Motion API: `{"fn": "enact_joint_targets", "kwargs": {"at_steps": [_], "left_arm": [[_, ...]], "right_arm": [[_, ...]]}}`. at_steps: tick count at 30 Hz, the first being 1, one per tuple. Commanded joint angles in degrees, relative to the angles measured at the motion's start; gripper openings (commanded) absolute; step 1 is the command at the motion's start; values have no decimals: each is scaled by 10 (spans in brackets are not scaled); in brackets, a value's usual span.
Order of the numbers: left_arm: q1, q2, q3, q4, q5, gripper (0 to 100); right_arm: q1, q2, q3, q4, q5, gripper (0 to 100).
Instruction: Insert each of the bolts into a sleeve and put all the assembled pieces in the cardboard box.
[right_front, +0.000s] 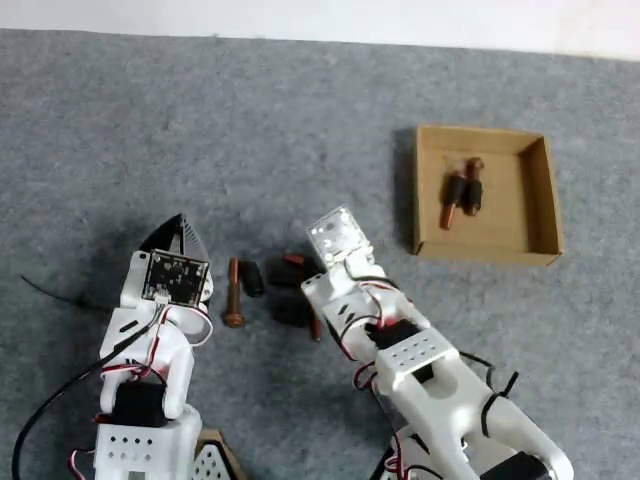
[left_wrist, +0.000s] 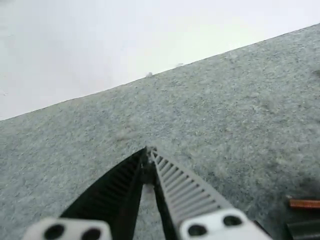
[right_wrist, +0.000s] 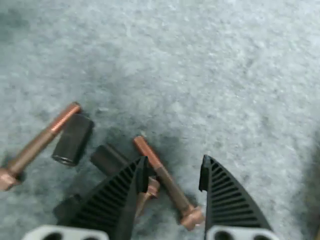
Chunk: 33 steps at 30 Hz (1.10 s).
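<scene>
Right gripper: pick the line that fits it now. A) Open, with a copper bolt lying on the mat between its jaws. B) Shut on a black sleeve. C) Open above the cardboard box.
A: the right gripper stands open, and a copper bolt lies on the grey mat in the gap between its jaws.

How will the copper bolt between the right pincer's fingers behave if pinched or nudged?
The copper bolt looks like a rigid metal rod, so it probably won't flex. Its round shank lies flat on the grey carpet, so a nudge may roll it, though the wider head likely curbs that. Smooth metal might slip in the open right pincer.
</scene>
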Motion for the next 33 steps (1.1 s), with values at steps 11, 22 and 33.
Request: {"fn": "enact_joint_targets", "kwargs": {"at_steps": [11,22,33], "left_arm": [[-6,-3,12,-14,-2,5],[-5,-3,12,-14,-3,5],[-5,-3,12,-14,-4,5]], "right_arm": [[-44,-13,-5,35,6,152],[-54,-13,-7,48,6,152],[-59,-12,-8,49,6,152]]}}
